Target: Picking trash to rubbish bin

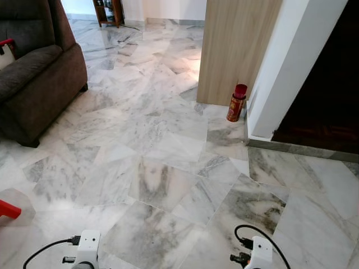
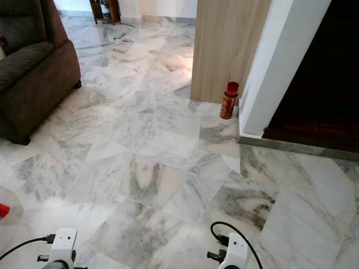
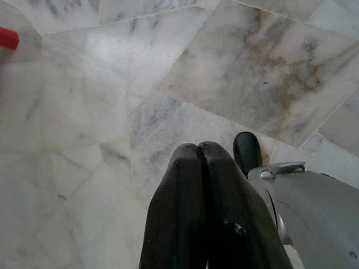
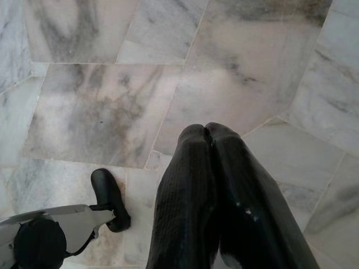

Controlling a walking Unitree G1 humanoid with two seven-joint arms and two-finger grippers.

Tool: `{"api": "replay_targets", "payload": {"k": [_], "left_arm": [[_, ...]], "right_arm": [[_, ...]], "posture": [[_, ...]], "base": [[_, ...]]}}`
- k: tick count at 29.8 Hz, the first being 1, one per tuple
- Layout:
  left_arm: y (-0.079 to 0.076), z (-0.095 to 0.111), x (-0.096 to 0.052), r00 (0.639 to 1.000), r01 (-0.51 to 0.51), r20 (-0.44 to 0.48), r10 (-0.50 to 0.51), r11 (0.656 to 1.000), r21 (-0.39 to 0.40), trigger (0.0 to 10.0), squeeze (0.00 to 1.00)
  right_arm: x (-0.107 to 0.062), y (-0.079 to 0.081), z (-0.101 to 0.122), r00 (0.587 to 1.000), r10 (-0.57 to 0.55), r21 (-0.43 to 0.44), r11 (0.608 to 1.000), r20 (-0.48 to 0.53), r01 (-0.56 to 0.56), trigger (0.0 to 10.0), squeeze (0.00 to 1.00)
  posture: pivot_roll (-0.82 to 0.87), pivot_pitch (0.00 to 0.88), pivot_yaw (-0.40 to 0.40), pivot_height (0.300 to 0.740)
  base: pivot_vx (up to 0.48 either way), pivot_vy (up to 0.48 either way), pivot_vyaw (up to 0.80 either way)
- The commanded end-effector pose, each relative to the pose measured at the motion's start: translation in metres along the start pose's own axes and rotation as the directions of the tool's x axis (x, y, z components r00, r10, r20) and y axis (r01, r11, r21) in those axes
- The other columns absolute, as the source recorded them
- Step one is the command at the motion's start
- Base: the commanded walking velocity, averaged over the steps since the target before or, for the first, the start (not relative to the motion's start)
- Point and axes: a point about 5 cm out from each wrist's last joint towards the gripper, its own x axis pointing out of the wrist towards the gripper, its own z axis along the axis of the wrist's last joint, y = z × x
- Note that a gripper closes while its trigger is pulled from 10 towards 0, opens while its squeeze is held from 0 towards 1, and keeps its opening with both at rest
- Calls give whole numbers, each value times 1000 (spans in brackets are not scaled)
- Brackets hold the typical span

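Trash in sight is a red and gold can (image 1: 236, 103) standing upright on the marble floor (image 1: 162, 168), at the foot of a wooden panel (image 1: 235, 45) and just beside the white wall corner (image 1: 291, 67) next to a dark doorway (image 1: 331, 84). It is far ahead and to the right of both arms, well apart from either gripper. Nothing touches it.

Left gripper (image 3: 197, 147): clenched, its two black fingers pressed together with nothing between them. It hangs low over the floor, pointing down at bare marble. The left wrist housing (image 1: 87, 246) shows at the lower edge of the head view, with a black cable looping out to its left.

Right gripper (image 4: 206, 128): clenched likewise, fingers touching along their length, holding nothing, aimed at the floor. The right wrist housing (image 1: 259, 253) sits at the lower edge, a black cable arching above it.

A brown sofa (image 1: 33, 78) occupies the left side of the room. A red object (image 1: 8, 209) shows over a greyish marble tile at the far left edge of the floor, near the left arm; its kind cannot be determined. Wooden furniture legs (image 1: 109, 14) stand at the far end of the room.
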Motion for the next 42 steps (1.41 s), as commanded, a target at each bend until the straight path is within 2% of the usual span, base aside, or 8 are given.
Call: {"api": "replay_targets", "payload": {"k": [1,10,11,12,14,36,42], "left_arm": [[2,1,0,1000,-1,1,1,1000,20,10000,0],[2,1,0,1000,-1,1,1,1000,20,10000,0],[2,2,1,1000,0,5,0,1000,18,10000,0],[0,6,2,1000,-1,11,1,1000,-19,10000,0],[-4,12,3,1000,-1,19,2,997,-74,10000,0],[-1,15,4,1000,-6,25,8,997,-82,10000,0],[0,15,3,999,-14,29,17,995,-95,10000,0]], "right_arm": [[0,1,0,1000,-1,11,1000,-3,1,10000,0],[0,1,0,1000,-1,11,1000,-3,1,10000,0],[0,2,-1,1000,-1,23,1000,-9,1,10000,0],[1,1,2,1000,-19,26,999,10,19,10000,0],[1,-1,6,998,-47,27,999,42,46,10000,0],[1,2,8,998,-33,45,999,61,31,10000,0],[1,4,6,998,-20,34,999,52,19,10000,0]], "posture": [[16,82,10,740],[16,82,10,740],[0,0,0,740],[13,65,10,740],[13,66,9,740],[42,90,21,740],[64,94,15,740]], "base": [[0,0,0],[0,0,0],[0,0,0],[0,0,0],[0,0,0],[0,0,0],[0,0,686]]}}
